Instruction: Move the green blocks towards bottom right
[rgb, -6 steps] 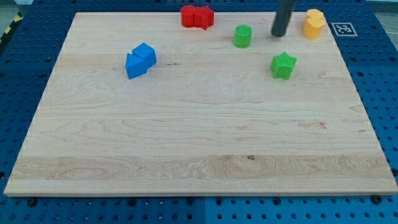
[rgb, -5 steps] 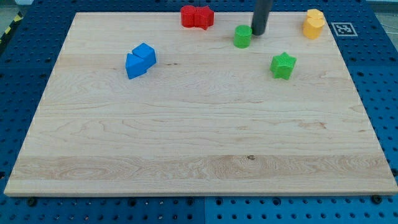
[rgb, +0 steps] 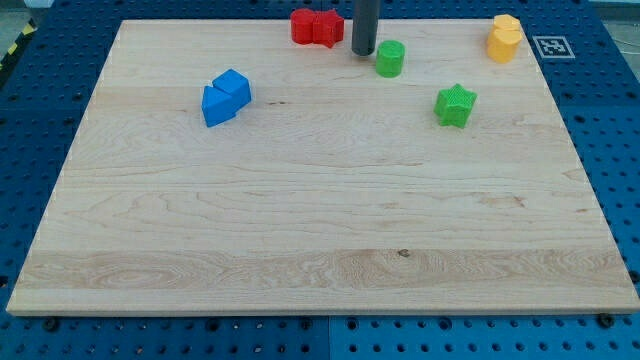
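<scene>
So my tip (rgb: 362, 52) is parked up near the view's top edge of the wooden board (rgb: 300, 230), squeezed between the red blocks (rgb: 317, 27) on its left and the green cylinder (rgb: 390, 58) on its right. It's just beside the cylinder, can't tell if it's actually touching. No pincer on this arm to be open or closed, it's a plain rod, holding nothing.

The other green one, the green star (rgb: 455, 105), sits a bit lower and further to the view's right, apart from the cylinder. Both greens are in the upper right part of the board.

Room-wise: the whole lower half is bare wood, bottom right corner included, so a wide open lane from either green block down that way. The yellow blocks (rgb: 504, 38) are tucked in the top right corner, close to the board edge. The blue blocks (rgb: 225, 97) are over on the left, well apart from everything else.
</scene>
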